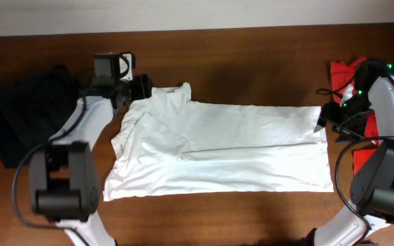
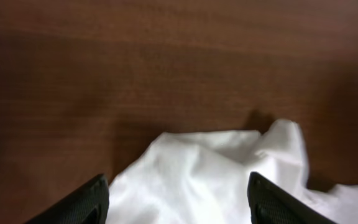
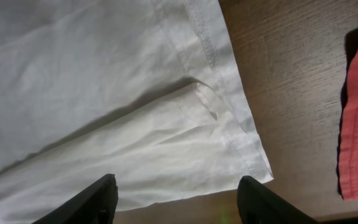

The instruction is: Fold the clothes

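The dark fingers (image 2: 91, 200) of my left pincer (image 2: 178, 198) are sitting nearest, spread wide and gripping nothing, with a bunched white corner of the shirt (image 1: 217, 147) lying just under the gap. My right pincer (image 3: 176, 198) is likewise hanging spread and empty, over the stitched hem corner. Seen from above, I am bracketing the shirt: left at its 10 o'clock collar end, right at its 3 o'clock hem edge. I am judging that both are poised this way so each can nip one end of the far long edge and carry it across for the next fold. The shirt is lying stretched from 9 to 3 in the middle of the surface (image 1: 252, 55), one side seemingly turned in already. Further out, a red cloth (image 1: 344, 74) is lying just past the hem at 3 o'clock, near my right arm. A dark heap of clothes (image 1: 26, 116) is sitting at 9 o'clock, apart from the shirt. Neither is covering the shirt, though the red cloth could be snagging me if I swing outward.
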`<state>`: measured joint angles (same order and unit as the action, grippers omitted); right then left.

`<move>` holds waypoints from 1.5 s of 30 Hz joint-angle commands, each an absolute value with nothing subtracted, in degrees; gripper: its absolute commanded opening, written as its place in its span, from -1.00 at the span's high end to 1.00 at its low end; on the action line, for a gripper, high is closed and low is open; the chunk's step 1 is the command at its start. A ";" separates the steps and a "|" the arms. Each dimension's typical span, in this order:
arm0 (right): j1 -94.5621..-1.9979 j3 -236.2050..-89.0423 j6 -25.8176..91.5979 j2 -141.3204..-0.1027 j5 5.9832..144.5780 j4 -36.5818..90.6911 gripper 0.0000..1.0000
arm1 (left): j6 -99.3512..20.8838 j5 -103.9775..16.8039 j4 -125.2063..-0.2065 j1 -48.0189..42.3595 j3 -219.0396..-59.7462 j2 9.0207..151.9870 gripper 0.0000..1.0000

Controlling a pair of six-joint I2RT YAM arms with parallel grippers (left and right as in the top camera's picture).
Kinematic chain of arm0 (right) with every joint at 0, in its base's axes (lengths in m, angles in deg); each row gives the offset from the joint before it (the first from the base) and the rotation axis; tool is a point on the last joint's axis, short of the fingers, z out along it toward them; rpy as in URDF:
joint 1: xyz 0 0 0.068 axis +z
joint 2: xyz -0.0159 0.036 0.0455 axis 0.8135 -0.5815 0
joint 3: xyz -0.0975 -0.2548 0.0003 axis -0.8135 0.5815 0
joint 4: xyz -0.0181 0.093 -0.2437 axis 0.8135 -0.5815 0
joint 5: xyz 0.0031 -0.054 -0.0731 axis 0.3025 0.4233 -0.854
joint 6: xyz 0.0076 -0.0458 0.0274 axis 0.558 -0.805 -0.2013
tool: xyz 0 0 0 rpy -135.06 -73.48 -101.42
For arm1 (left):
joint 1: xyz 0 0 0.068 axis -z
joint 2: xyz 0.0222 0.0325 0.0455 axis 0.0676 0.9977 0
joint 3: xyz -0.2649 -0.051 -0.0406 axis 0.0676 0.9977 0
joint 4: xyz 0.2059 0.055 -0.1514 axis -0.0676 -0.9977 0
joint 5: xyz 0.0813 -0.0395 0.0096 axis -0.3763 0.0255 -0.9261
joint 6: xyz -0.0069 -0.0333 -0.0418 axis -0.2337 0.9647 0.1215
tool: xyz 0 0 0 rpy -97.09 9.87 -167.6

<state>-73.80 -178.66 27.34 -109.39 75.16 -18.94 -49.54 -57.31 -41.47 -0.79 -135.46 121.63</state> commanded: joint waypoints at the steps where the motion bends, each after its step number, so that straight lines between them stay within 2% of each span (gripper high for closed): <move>1: -73.84 -179.18 26.77 -108.62 75.86 -19.27 -0.32 | -50.74 -54.65 -37.56 -0.87 -135.72 127.38 -0.41; 5: -73.84 -179.18 26.77 -108.62 75.84 -19.27 -0.31 | -50.72 -54.43 -36.69 -0.87 -135.72 131.00 -0.41; 7: -73.84 -179.18 26.77 -108.62 75.84 -18.94 -0.31 | -50.74 -54.43 -36.88 -0.87 -135.70 131.55 0.07; 8: -73.84 -179.18 26.77 -108.62 75.84 -18.70 -0.31 | -50.72 -54.43 -36.86 -0.87 -135.72 131.51 0.47; 9: -73.84 -179.18 26.79 -108.62 75.86 -18.44 -0.31 | -50.72 -54.43 -36.88 -0.90 -135.76 131.38 0.71; 10: -73.84 -179.18 26.79 -108.62 75.86 -17.74 -0.30 | -50.72 -54.43 -36.88 -0.94 -135.83 131.11 0.94; 11: -73.84 -179.18 26.79 -108.62 75.88 -17.15 -0.30 | -50.72 -54.41 -36.93 -0.94 -135.92 130.87 0.99; 13: -73.60 -179.18 26.77 -108.62 75.84 -15.77 -0.32 | -50.72 -54.38 -38.00 -0.94 -136.57 130.28 0.99; 17: -72.77 -179.18 26.70 -108.86 75.82 -10.13 -0.55 | -50.72 -53.09 -42.61 -0.94 -138.93 128.18 0.99; 21: -71.28 -179.18 24.30 -110.09 75.68 -1.76 -0.68 | -50.72 -53.16 -48.58 -0.94 -139.50 124.51 0.99; 27: -70.96 -179.11 23.95 -113.32 75.62 7.77 -0.70 | -50.72 -53.14 -54.13 -0.94 -139.50 121.80 0.99; 35: -70.93 -179.07 24.63 -118.44 72.01 11.28 -0.69 | -50.72 -53.18 -58.19 -0.92 -139.50 121.74 0.99; 38: -70.93 -179.07 25.07 -120.53 72.08 11.28 -0.66 | -50.72 -53.18 -59.35 -0.92 -139.50 121.74 0.99; 41: -70.89 -179.07 25.46 -123.20 72.10 11.28 -0.52 | -50.72 -53.20 -60.55 -0.92 -139.50 121.74 0.99; 45: -70.89 -179.03 25.48 -124.49 72.54 11.48 -0.13 | -50.74 -54.30 -61.08 -0.92 -139.50 121.74 0.99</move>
